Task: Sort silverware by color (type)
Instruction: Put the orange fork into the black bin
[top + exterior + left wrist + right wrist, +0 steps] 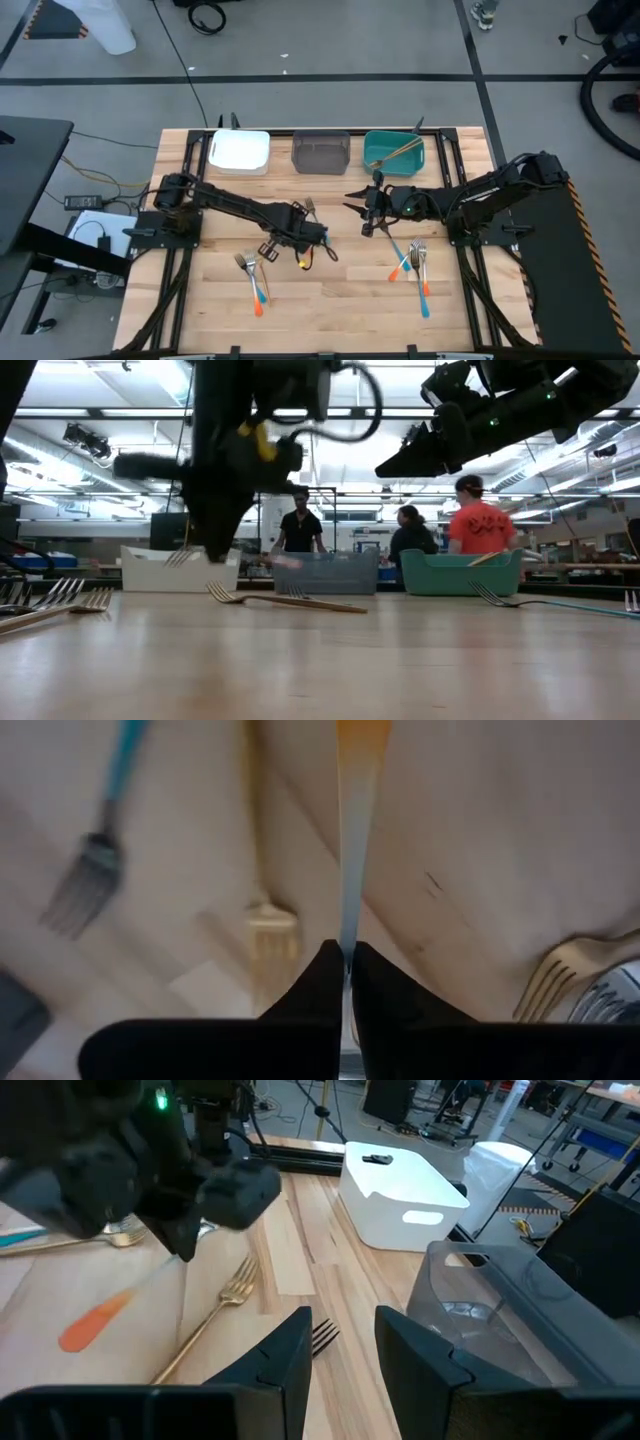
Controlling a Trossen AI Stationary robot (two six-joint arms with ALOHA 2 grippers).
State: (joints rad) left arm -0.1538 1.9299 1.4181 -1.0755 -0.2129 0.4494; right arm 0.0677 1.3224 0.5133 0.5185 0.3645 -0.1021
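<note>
- Gripping an orange-handled utensil (352, 840) in my left gripper (303, 240), I have the fingers pinched tight on the pale part of its handle, with the orange end pointing away from the wrist; the gripper hangs over the middle of the wooden table (330, 300), well in front of the grey bin (321, 152).
- My right gripper (366, 205) hovers in front of the gap between the grey bin and the teal bin (393, 150); its fingers (290, 1345) stand apart with nothing between them.
- A gold fork (215, 1315) lies flat on the table near the left gripper, in front of the grey bin; a second gold fork (262, 910) shows below the held utensil in the left wrist view.
- In front of the white bin (240, 150), toward the near edge of the table, lies a small group of forks (252, 275), one with a blue handle and one with an orange handle.
- In front of the teal bin, nearer the near edge than the right gripper, lies another group of forks (415, 265), again blue-handled and orange-handled.
- The teal bin holds long slim gold pieces (400, 150) leaning across it.
- The white bin, the grey bin and the teal bin stand in one row along the far edge of the table.
- Three people (410, 530) stand in the room behind the bins, seen in the low view.
</note>
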